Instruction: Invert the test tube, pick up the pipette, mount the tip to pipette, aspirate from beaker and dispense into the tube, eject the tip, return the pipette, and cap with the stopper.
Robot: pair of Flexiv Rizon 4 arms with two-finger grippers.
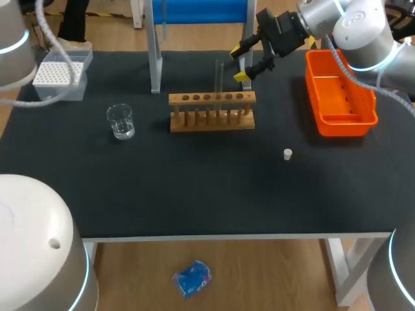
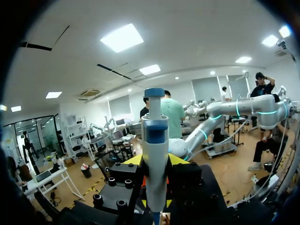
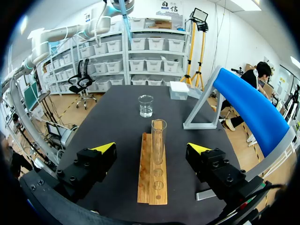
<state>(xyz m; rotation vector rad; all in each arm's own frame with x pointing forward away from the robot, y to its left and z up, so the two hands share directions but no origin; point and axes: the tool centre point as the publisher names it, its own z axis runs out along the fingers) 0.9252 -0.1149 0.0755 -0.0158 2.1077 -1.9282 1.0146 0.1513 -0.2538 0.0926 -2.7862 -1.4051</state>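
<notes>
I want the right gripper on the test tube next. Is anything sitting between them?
Nothing visible stands in the way. The right gripper is open, and the test tube stands upright in the wooden rack just ahead of it, with only open air between the fingers and the tube.

— What kind of place is this?
— A robotics lab bench. A robot arm (image 1: 353, 29) hangs over a black table (image 1: 194, 194) laid with labware: wooden tube rack (image 1: 212, 111), glass beaker (image 1: 120, 121) to its left, white tip box (image 1: 59, 74) far left; the left gripper holds a pipette (image 2: 154, 150).
</notes>
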